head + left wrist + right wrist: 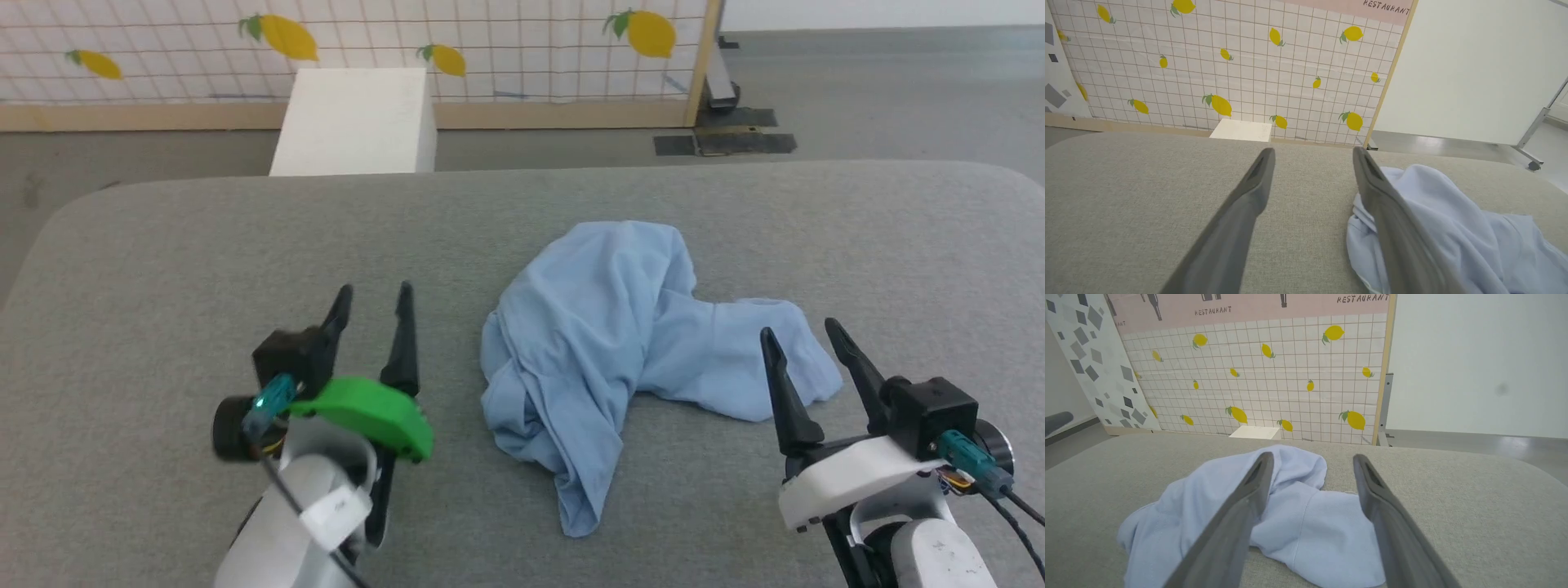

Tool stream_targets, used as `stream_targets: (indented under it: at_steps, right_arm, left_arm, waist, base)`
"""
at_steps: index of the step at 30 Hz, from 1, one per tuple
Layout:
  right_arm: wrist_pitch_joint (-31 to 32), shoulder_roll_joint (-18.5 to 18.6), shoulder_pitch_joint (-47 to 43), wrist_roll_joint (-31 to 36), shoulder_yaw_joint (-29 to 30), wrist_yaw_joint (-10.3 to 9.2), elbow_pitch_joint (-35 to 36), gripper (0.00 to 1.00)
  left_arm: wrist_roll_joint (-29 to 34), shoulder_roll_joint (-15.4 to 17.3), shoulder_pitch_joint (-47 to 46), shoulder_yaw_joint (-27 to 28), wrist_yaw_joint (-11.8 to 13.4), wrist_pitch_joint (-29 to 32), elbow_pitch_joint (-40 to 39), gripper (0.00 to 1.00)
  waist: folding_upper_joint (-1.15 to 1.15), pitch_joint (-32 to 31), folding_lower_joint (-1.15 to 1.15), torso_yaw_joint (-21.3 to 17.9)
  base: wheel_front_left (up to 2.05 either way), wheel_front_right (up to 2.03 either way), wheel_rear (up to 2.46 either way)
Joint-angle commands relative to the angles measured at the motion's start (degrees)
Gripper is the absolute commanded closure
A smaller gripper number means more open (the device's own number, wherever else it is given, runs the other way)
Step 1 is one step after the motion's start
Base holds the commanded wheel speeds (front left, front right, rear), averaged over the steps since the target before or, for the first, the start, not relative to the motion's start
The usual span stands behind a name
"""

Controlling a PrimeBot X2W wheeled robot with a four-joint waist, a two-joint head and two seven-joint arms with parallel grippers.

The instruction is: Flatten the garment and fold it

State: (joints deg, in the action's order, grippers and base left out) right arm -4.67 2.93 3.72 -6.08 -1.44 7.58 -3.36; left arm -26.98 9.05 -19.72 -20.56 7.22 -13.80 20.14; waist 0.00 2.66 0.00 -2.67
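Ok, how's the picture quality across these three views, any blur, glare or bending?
Head view: soft even light, garment sharp, left tool slightly smeared at its wrist. Left wrist view: wall grid bows from the wide lens, near fingers soft. Right wrist view: pale glare on the floor at right, faint shadow under the garment.

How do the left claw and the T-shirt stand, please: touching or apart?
Apart: in the head view, grey surface shows between the left claw and the T-shirt.

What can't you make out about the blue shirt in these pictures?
1. Head view: the garment is bunched; its own folds hide collar and hem.
2. Left wrist view: a finger of the left hand covers its edge; the bottom edge crops it.
3. Right wrist view: fingers of the right hand cover its middle.
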Motion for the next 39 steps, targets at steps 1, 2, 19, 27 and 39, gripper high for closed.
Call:
stream_targets:
  at_steps: [1, 2, 19, 27, 39]
  right_arm:
    - [0.3, 0.0, 0.5, 0.4, -0.1, -0.09, 0.6, 0.0]
    - [0.6, 0.0, 1.0, 0.4, -0.2, -0.09, 0.8, 0.0]
    - [20.2, 4.3, 33.7, 4.3, 3.1, -0.09, -18.2, 0.0]
    - [34.6, 7.7, 46.0, 6.8, 3.7, -0.09, -31.2, 0.0]
    - [51.7, 9.0, 48.4, 3.2, 0.6, -0.09, -38.4, 1.0]
  left_arm:
    - [0.9, 0.7, 2.3, 1.0, 0.7, -0.7, -1.4, 0.0]
    - [0.9, 0.6, 3.4, 1.8, 1.1, -0.9, -2.4, 0.0]
    - [9.5, -5.6, 7.5, 14.1, -1.9, -1.2, -18.5, 0.0]
    - [7.1, -6.1, 3.5, 12.2, -2.5, -1.2, -19.8, 0.0]
    - [6.0, -6.2, 3.8, 11.2, -1.4, -1.2, -19.6, 0.0]
  waist:
    - [0.0, 0.4, 0.0, 1.9]
    - [0.0, 0.7, 0.0, 2.3]
    - [0.0, 16.5, 0.0, 13.6]
    - [0.0, 23.8, 0.0, 18.2]
    - [0.0, 23.1, 0.0, 18.5]
  base:
    - [0.0, 0.0, 0.0]
    - [0.0, 0.0, 0.0]
    - [0.0, 0.0, 0.0]
    - [0.0, 0.0, 0.0]
    - [0.0, 0.0, 0.0]
